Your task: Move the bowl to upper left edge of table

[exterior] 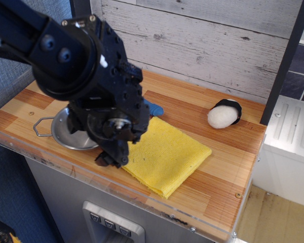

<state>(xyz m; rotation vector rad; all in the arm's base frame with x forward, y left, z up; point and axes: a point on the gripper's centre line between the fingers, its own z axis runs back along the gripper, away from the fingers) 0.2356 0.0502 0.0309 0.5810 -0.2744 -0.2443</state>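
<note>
Wooden table, steel bowl under black hand, yellow cloth

The bowl is shiny, smooth stainless steel with a thin wire loop; the bench is smooth striped wood with a clear glossy acrylic rim; beside the bowl, the yellow cloth looks soft and matt; the arm is matt black.

The black arm reaches in from the upper left, its bulky wrist angled downward. The gripper hangs low at the front — fingertips dark and spread apart; the jaws are parted.
</note>
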